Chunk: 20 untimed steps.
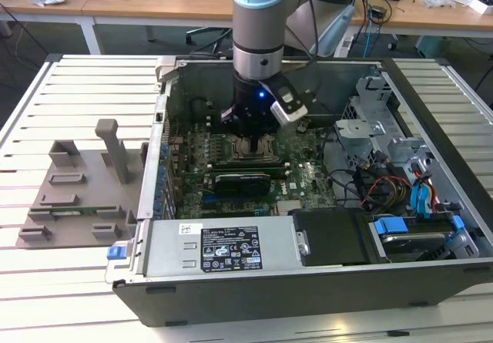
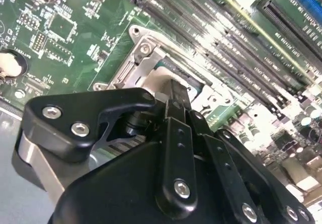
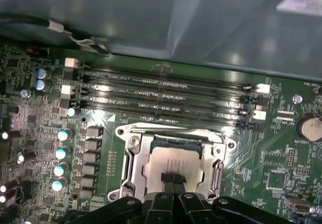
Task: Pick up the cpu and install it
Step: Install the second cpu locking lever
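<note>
the arm stood down inside the open computer case (image 1: 431,281), its gripper (image 1: 253,144) lowered over the middle of the green motherboard (image 1: 308,181) in the exterior view. in the first wrist view the cpu (image 3: 176,164) lay flat inside the metal socket frame (image 3: 132,158), its silvery-grey top plate facing up, with the rows of long black memory slots (image 3: 166,94) just beside the frame. the gripper (image 3: 173,179) sat directly over the near edge of the chip, its dark fingertips drawn close together with little gap between them, touching or nearly touching the top plate; they were not gripping the chip. in the second wrist view the black gripper (image 2: 177,90) reached down to the socket frame (image 2: 135,58), where a part of the cpu (image 2: 168,70) showed past the fingers (image 2: 180,100). towards the exterior view's left, outside the case, a grey fixture tray (image 1: 73,204) rested on the slatted white table (image 1: 46,281). a silver power supply (image 1: 223,247) lay along the near side of the case, with blue-tabbed drive bays (image 1: 420,220) to the exterior view's right.
</note>
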Tool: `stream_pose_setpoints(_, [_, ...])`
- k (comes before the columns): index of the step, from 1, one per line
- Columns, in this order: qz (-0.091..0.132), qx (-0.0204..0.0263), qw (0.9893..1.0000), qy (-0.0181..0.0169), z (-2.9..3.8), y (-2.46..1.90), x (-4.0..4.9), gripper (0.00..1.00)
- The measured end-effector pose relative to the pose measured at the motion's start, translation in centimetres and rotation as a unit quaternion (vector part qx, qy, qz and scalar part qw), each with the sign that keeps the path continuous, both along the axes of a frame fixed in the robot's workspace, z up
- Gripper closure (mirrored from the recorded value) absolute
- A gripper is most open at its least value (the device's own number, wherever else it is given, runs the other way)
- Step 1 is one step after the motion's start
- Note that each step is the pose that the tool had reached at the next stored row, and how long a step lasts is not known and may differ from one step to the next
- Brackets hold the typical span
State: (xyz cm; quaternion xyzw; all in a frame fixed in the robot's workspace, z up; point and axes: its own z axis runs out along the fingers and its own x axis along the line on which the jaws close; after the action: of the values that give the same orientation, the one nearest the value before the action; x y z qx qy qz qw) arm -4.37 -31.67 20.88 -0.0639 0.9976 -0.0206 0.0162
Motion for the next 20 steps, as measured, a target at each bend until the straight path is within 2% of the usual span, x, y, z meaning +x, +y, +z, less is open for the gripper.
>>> stream_pose_setpoints(1, [0.0, -0.0057, 1.0, 0.0001, 0.39, 0.11, 0.0, 0.89])
stream_pose_setpoints(3, [0.0, -0.0091, 1.0, 0.0, 1.41, 0.17, 0.0, 0.89])
stream_pose_setpoints(6, [0.0, -0.0092, 1.0, 0.0, 2.9, 0.17, 0.0, 0.89])
stream_pose_setpoints(10, [0.0, -0.0093, 1.0, 0.0, 5.22, 0.17, 0.0, 0.89])
stream_pose_setpoints(11, [0.0, -0.0092, 1.0, 0.0, 5.59, 0.17, 0.0, 0.89])
stream_pose_setpoints(12, [0.0, -0.0092, 1.0, 0.0, 6.28, 0.17, 0.0, 0.89])
stream_pose_setpoints(15, [0.0, -0.0093, 1.0, 0.0, 7.2, 0.17, 0.0, 0.89])
stream_pose_setpoints(20, [0.0, -0.0092, 1.0, 0.0, 7.3, 0.17, 0.0, 0.89])
